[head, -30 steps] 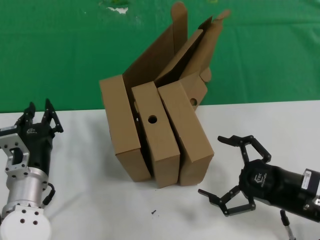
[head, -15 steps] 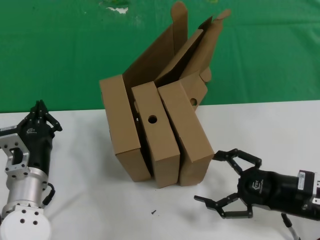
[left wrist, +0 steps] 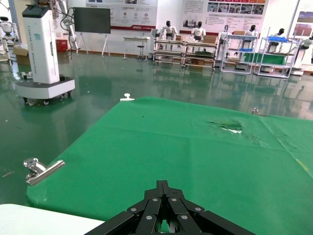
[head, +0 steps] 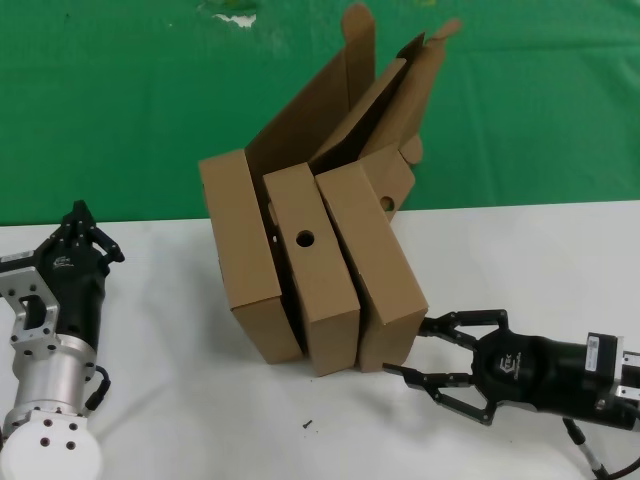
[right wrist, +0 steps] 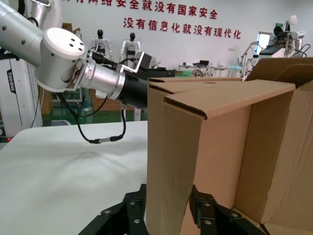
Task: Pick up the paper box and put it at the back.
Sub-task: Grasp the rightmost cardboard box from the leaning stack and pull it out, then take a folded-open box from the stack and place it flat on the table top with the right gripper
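Note:
Three brown cardboard boxes lean together on the white table with their lids up. The paper box (head: 372,255) is the rightmost one and has a plain narrow wall. The middle box (head: 318,285) has a round hole. My right gripper (head: 408,345) is at the paper box's lower near corner. Its jaws stand one on each side of the narrow wall and press against it. The right wrist view shows that wall (right wrist: 173,147) between my right gripper's (right wrist: 167,208) fingers. My left gripper (head: 82,215) is shut and empty, parked at the table's left; it also shows in the left wrist view (left wrist: 167,185).
A third like box (head: 243,250) leans at the left of the stack. The raised lids (head: 345,100) rise over the green cloth on the back of the table. White table (head: 180,400) lies bare in front, with a small dark speck (head: 308,425) on it.
My right gripper has moved left to the paper box's lower corner, and its jaws have narrowed onto the narrow wall. My left gripper went from open to shut. The boxes have not moved.

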